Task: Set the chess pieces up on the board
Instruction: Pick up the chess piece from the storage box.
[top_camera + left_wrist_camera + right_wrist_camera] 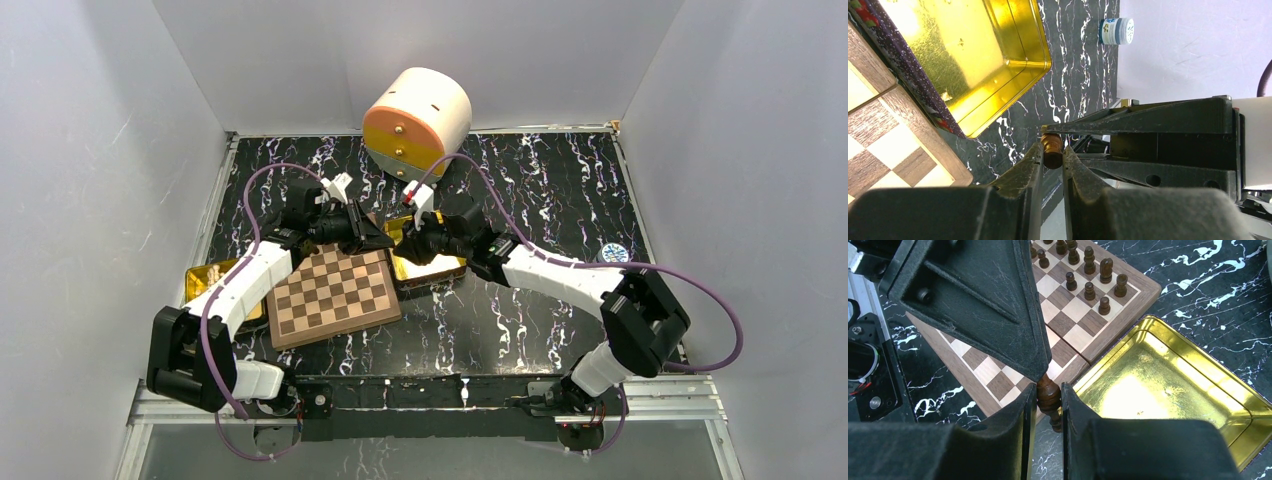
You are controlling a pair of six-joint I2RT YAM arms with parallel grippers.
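Note:
The board (pixel 330 295) lies at centre left, and several dark chess pieces (pixel 1089 274) stand at its far corner. My two grippers meet tip to tip above the board's far right corner. My left gripper (pixel 1052 151) is shut on a small brown chess piece (pixel 1052 148). My right gripper (pixel 1048 397) is shut on a dark turned chess piece (pixel 1049 401), which looks like the same piece held from the other side. In the top view the left gripper (pixel 372 236) and the right gripper (pixel 412 242) almost touch, and the piece is hidden there.
An open gold tin (pixel 432 268) lies right of the board, under the right gripper. Another gold tin (pixel 208 280) lies left of the board. A large cream and orange drum (pixel 416 120) stands at the back. A small white jar (pixel 613 253) stands at the right.

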